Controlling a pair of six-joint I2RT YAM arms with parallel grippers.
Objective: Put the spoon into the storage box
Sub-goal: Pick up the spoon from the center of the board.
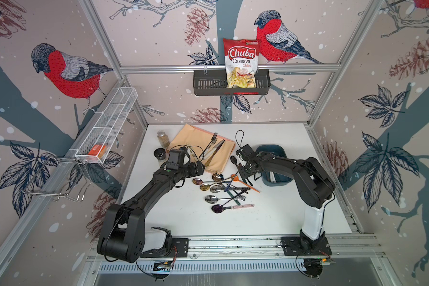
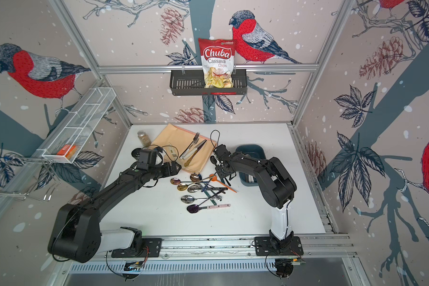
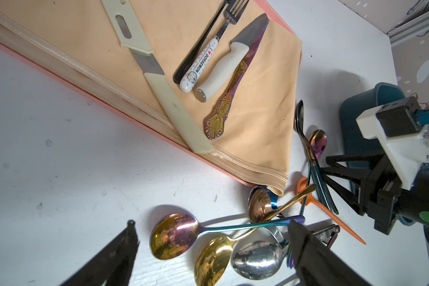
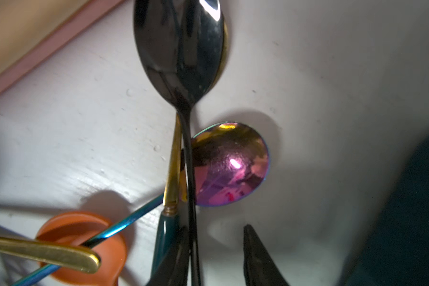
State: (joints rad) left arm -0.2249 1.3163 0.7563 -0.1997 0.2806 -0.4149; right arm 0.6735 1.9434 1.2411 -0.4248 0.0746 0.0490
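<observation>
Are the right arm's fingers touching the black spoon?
Cannot tell. The right wrist view shows the black spoon between the right gripper's fingers: its dark handle blends into one finger, and bare table shows before the other.

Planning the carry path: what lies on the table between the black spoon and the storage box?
In the right wrist view, an iridescent purple spoon bowl lies beside the handle of the black spoon; past it, bare white table reaches the storage box.
</observation>
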